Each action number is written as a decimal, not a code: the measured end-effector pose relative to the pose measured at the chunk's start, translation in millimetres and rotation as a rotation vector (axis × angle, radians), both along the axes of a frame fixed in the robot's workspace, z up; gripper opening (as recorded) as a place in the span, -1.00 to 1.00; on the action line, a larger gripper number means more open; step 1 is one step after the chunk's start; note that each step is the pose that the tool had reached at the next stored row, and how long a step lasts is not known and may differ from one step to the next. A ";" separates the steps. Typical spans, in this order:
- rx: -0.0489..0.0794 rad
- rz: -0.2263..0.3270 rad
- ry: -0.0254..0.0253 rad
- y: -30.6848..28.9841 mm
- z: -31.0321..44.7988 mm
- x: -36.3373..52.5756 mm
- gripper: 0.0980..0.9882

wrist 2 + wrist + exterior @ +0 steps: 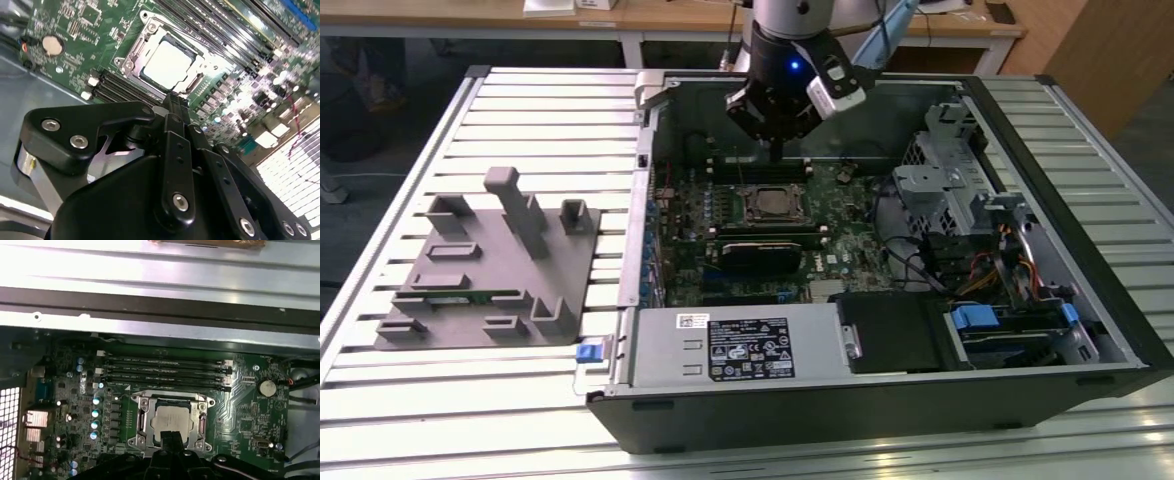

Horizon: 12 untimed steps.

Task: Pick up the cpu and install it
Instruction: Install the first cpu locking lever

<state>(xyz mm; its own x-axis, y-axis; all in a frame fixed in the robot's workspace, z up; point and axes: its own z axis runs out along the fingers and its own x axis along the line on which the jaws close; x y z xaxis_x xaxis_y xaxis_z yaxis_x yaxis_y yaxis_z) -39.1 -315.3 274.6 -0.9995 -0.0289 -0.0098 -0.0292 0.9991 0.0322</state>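
While the arm hangs over the open computer case, the views read as follows.

Exterior view, gripper (775, 150): above the motherboard (847, 245), near the far wall of the case (881, 410), its fingers drawn together to a narrow tip with nothing between them.
Exterior view, cpu (771, 203): lying in its socket at the middle of the motherboard, just in front of the gripper tip; a metal frame surrounds it.
Exterior view, grey tray (487, 275): on the slatted table (400, 160), well apart from the case toward the exterior view's left.
Second wrist view, cpu (167, 65): pale silver square seated flat inside the socket frame, beside the rows of memory slots (117, 87).
Second wrist view, gripper (172, 102): black fingers meet in one closed tip just short of the socket's edge; whether it touches the frame cannot be told.
First wrist view, cpu (172, 421): in the socket, next to the memory slots (165, 372).
First wrist view, gripper (171, 439): closed tip overlapping the socket's near edge, holding nothing.
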 end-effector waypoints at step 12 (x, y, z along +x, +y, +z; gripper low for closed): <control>0.004 -0.034 0.0001 0.0 -1.8 -21.1 -0.98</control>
<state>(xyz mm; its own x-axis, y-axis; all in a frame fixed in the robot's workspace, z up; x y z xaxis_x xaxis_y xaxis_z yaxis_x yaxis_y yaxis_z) -60.2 -315.2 272.8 -0.9999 0.0050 -0.0097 0.0046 0.9993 0.0359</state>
